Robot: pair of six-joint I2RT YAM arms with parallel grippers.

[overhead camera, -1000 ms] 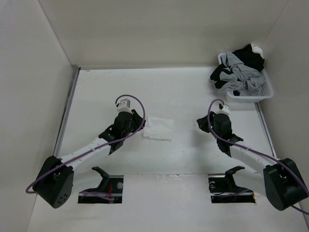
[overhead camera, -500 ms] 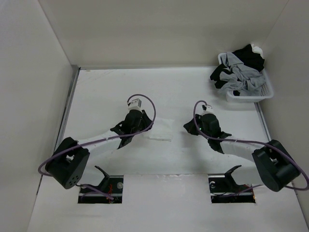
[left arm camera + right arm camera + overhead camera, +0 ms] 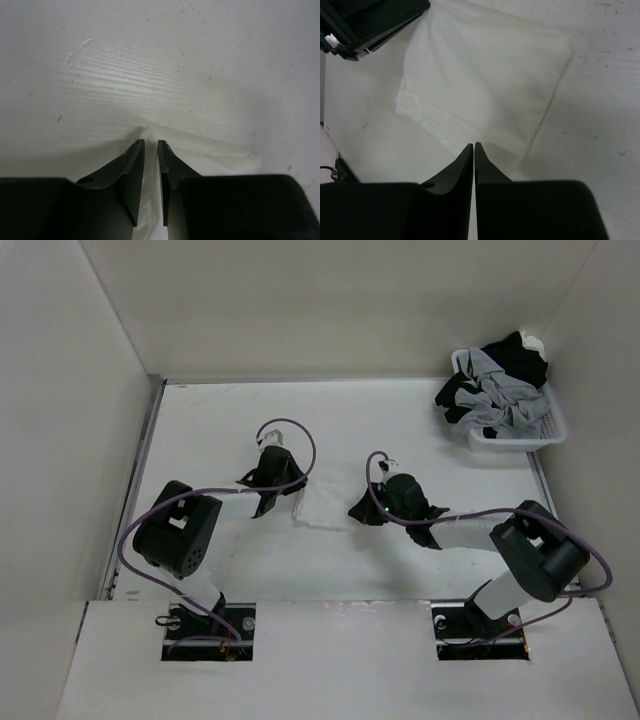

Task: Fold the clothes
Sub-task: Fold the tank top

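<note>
At mid-table, your left claw point(image 3: 151, 141) now pinches the edge of the folded thin white fabric garment point(image 3: 485, 75) as your clenched right claw point(image 3: 473, 145) closes in, suggesting another fold.

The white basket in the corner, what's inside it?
A heap of black and grey clothes fills the basket, with some hanging over its rim. Anything beneath that heap is covered.

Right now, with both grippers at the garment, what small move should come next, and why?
Probably raise the left gripper slightly and draw it toward the right gripper. Its jaws seem to pinch a ridge of the garment at its edge, while the right one is shut at the opposite edge, gripping nothing that I can see.
</note>
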